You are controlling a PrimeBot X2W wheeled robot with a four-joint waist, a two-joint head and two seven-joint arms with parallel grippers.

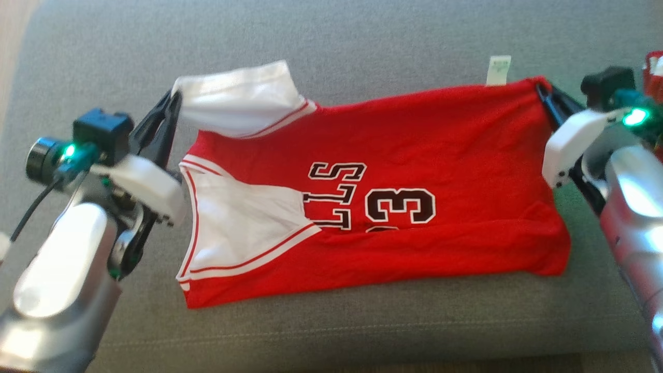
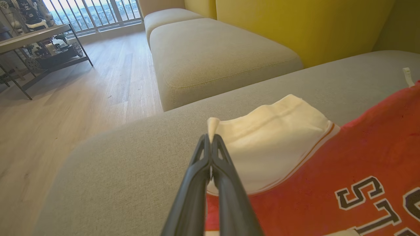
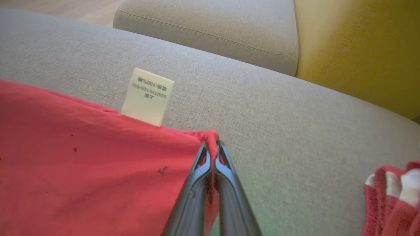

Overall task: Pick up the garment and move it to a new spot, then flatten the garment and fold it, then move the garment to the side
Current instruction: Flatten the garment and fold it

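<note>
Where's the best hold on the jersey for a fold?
The far edge's two corners: white shoulder corner and red hem corner, each from its outer end. The jersey lies spread sideways, so they should lift that edge evenly.

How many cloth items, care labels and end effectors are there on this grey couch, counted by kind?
Cloth items: 2 (red jersey, red and white bundle at the edge)
Care labels: 1 (white care label at the jersey's edge)
End effectors: 2 (left end effector and right end effector, each shut on the jersey)
Total: 5
</note>
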